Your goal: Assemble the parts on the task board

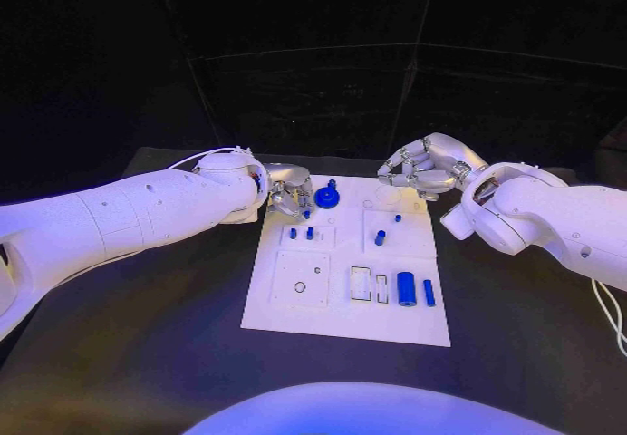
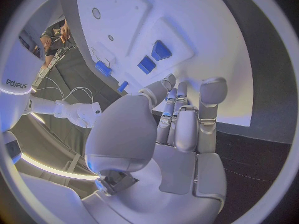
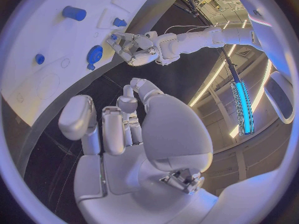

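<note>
Hovering at the white board's [image 1: 342, 313] far edge, the left robot hand [image 1: 289, 198] and right robot hand [image 1: 420, 169] both curl their fingers inward, the left with its fingertips on a small blue peg, the right holding nothing.

Mirrored "sharpa" logo on robot's white body [image 2: 17, 83].

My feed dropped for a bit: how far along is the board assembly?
Early to midway, I'd judge. Small blue pegs stand in the white task board. A blue cylinder and blue bar lie loose. The left robot hand is at a small blue peg beside the round blue knob; the right robot hand holds nothing.
</note>
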Controlling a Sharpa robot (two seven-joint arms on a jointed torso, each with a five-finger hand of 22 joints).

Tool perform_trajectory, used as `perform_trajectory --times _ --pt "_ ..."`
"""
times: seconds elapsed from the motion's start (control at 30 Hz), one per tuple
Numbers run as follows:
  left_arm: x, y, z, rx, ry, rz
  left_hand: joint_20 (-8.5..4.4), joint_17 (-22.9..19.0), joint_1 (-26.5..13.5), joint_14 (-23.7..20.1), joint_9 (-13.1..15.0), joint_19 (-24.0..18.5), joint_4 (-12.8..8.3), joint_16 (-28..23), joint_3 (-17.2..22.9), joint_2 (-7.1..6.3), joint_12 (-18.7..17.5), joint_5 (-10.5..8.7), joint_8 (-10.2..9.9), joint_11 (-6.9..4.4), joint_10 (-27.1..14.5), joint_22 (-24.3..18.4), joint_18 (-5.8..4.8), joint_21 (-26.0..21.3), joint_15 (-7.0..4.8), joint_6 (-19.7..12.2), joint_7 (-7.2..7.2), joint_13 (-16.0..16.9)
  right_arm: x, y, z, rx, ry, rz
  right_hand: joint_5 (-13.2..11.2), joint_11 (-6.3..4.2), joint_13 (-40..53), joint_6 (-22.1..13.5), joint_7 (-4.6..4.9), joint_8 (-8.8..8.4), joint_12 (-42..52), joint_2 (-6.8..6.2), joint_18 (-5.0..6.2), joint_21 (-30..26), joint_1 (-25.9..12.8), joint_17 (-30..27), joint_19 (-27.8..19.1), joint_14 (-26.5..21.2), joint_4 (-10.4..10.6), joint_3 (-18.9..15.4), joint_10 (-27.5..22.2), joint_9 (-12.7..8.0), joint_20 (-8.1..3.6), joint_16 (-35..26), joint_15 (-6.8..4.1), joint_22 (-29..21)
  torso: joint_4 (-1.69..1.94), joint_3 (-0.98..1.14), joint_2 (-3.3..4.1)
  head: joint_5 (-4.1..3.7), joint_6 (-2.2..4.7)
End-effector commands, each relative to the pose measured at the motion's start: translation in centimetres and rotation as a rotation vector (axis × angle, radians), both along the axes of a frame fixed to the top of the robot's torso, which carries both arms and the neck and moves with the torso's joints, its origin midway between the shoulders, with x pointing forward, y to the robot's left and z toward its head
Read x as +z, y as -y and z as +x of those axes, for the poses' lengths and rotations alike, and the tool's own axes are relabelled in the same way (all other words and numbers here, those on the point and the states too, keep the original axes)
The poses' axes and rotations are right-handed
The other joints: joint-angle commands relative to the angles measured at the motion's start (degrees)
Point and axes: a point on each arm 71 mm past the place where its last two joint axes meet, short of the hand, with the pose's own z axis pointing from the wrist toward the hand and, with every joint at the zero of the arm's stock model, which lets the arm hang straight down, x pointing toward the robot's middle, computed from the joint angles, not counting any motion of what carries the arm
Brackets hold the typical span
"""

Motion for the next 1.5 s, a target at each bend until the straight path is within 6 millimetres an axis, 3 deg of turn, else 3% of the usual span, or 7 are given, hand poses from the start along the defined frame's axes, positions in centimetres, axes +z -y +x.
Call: perform_trajectory --times 0.03,0.33,0.7,0.93,1.03,1.2,1.5 --pt "0.1 -0.1 0.1 0.008 0.004 0.0 0.48 -0.19 -0.4 1.03 -0.05 -0.13 -0.04 0.08 0.39 -0.68 -0.62 0.05 -0.87 0.3 -0.21 0.09 -0.33 0.37 0.51 -1.11 0.08 -0.04 0.1 0.0 0.0 0.007 -0.002 -0.003 0.55 0.35 -0.19 -0.27 -0.03 -0.21 -0.1 -0.31 0.83 -0.38 0.37 1.92 0.02 3.08 0.0 0.45 -0.35 -0.06 0.34 -0.32 0.27 -0.1 -0.04 0.02 0.03 -0.02 -0.02" --pt "0.0 -0.7 0.2 0.027 0.004 0.007 0.71 -0.59 -0.78 0.91 0.0 -0.4 -0.1 -0.02 0.48 -1.36 -1.75 0.05 -2.33 0.66 -0.97 -0.19 -0.24 0.0 0.77 -2.89 0.46 -0.02 -0.4 0.3 0.2 0.0 -0.015 -0.087 -3.39 2.03 -19.97 -3.34 1.91 -3.28 -20.55 -2.08 2.28 -6.19 0.91 -2.29 -3.39 1.1 -0.27 4.33 -12.29 -1.58 1.39 -4.37 1.69 -7.85 -0.02 0.0 0.0 -0.1 -0.02" --pt "0.6 -3.6 0.0 0.086 0.01 -0.066 0.85 -0.73 -0.55 0.88 0.3 -0.51 -0.18 -0.02 0.86 -1.15 -2.09 0.06 -1.99 0.8 -0.92 -0.25 -0.2 -0.12 0.91 -1.86 0.6 0.07 -0.7 1.5 0.6 0.003 0.145 -0.419 -11.6 3.19 -36.55 1.58 2.44 -7.84 -38.33 -3.33 1.77 -4.35 3.92 -3.28 -1.2 2.09 -4.17 12.86 -8.56 -4.1 2.14 -4.95 2.16 -5.32 -0.01 -0.02 -0.03 -0.75 0.21" --pt "2.8 -5.6 -0.5 0.159 -0.002 -0.55 0.96 -3.4 -0.76 -0.07 0.65 -2.29 0.14 -1.29 1.13 -0.55 -1.42 0.06 -0.85 0.83 1.23 -3.66 0.6 -3.65 0.98 1.01 1.2 0.44 -1.1 1.7 0.6 0.044 0.289 -0.684 -14.65 3.28 -41.88 3.0 2.36 -11.22 -44.34 -4.21 1.58 -3.6 3.51 -3.45 -0.65 2.28 -5.29 14.55 -7.0 -5.82 2.49 -4.96 2.67 -4.29 0.01 0.09 0.01 -3.29 1.03" --pt "3.8 -6.0 -0.8 0.201 -0.019 -0.778 1.11 -10.18 -1.66 -2.55 0.52 -5.44 0.94 -4.81 0.39 -0.44 -1.63 0.07 -0.89 0.9 0.99 -9.46 1.71 -9.72 1.1 1.37 1.15 0.31 -1.5 1.7 0.5 0.056 0.32 -0.751 -15.52 3.48 -43.17 3.0 2.25 -12.15 -45.8 -4.58 1.57 -3.73 3.16 -3.69 -0.71 2.27 -5.33 14.76 -7.38 -6.21 2.68 -5.13 2.89 -4.44 -0.05 -0.02 0.0 -4.35 1.32" --pt "4.5 -6.4 -1.4 0.265 -0.104 -1.079 1.45 -24.66 -1.68 -9.35 0.32 -9.39 1.48 -13.52 -0.74 -0.11 -1.69 0.11 -1.14 1.11 0.4 -12.15 2.0 -13.97 1.38 1.48 1.38 0.24 -2.1 1.6 0.3 0.072 0.347 -0.795 -16.1 3.98 -45.25 3.04 2.49 -13.44 -47.96 -5.06 1.62 -4.08 2.77 -4.08 -0.89 2.22 -5.39 15.19 -8.2 -6.71 3.01 -5.42 3.29 -4.88 -0.02 0.01 0.01 -4.64 1.71" --pt "5.0 -6.4 -2.2 0.297 -0.17 -1.278 1.55 -28.51 -1.77 -11.22 0.32 -10.22 1.8 -16.01 -1.49 0.24 -1.38 0.1 -1.1 1.17 0.56 -12.85 2.05 -15.13 1.41 1.71 1.37 0.3 -3.1 0.9 0.2 0.101 0.352 -0.807 -16.53 4.37 -48.5 2.72 2.63 -15.73 -50.46 -5.42 1.73 -4.51 2.89 -4.68 -1.1 2.12 -5.87 16.3 -8.64 -7.61 3.44 -5.85 3.62 -5.4 -0.01 -0.05 0.04 -5.21 2.04"
